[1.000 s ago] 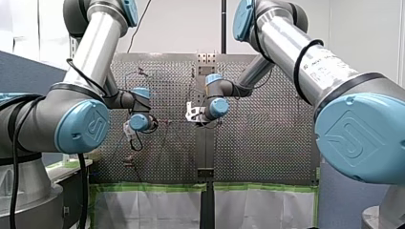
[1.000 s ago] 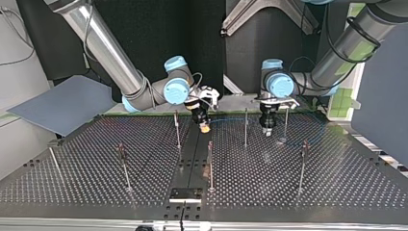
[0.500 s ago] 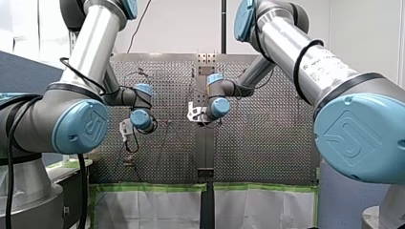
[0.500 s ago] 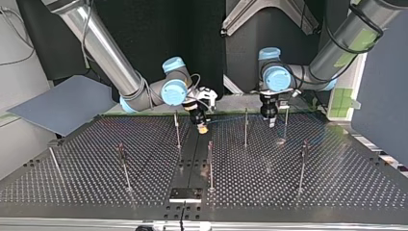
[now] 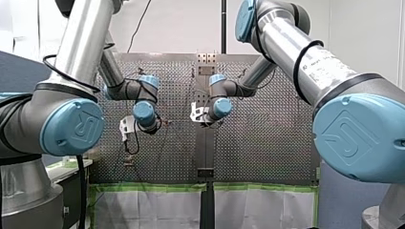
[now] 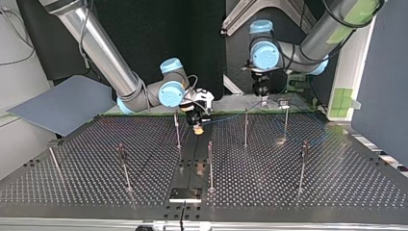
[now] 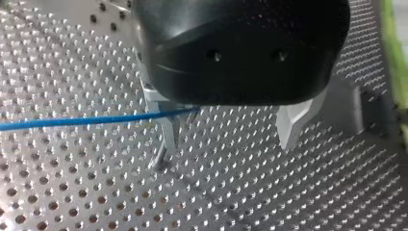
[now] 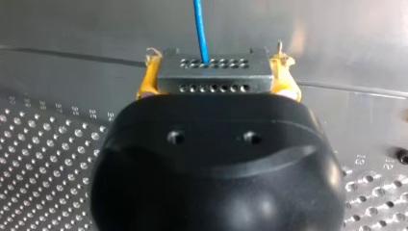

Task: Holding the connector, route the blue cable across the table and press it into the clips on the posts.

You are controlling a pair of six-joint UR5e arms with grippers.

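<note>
The connector [image 8: 214,72], a small metal block with rows of holes, sits clamped between the yellow pads [image 8: 146,83] of our right end effector [image 8: 216,85], which is closed firmly on it. The blue cable [image 8: 199,29] leaves the connector's face and runs straight ahead of that end effector. So the holding part of the task is in place.

Our left end effector [image 7: 230,137] hangs above the table [image 6: 337,183] with its metal fingers [image 7: 291,122] spread wide and nothing between them. The cable comes in from beside it and meets the base of one finger, touching or just beside it; we cannot tell which. We judge the routing to be at an early stage. In the top view the cable shows only as a faint line from the right end effector toward the posts [image 6: 245,126] nearest the left one, and the posts beyond both end effectors look bare.

Much is hard to read. The clips are too small to show whether the cable is seated in any of them. The left end effector's black body hides where the cable ends at the finger. In the front view the arms cover most of the work.
</note>
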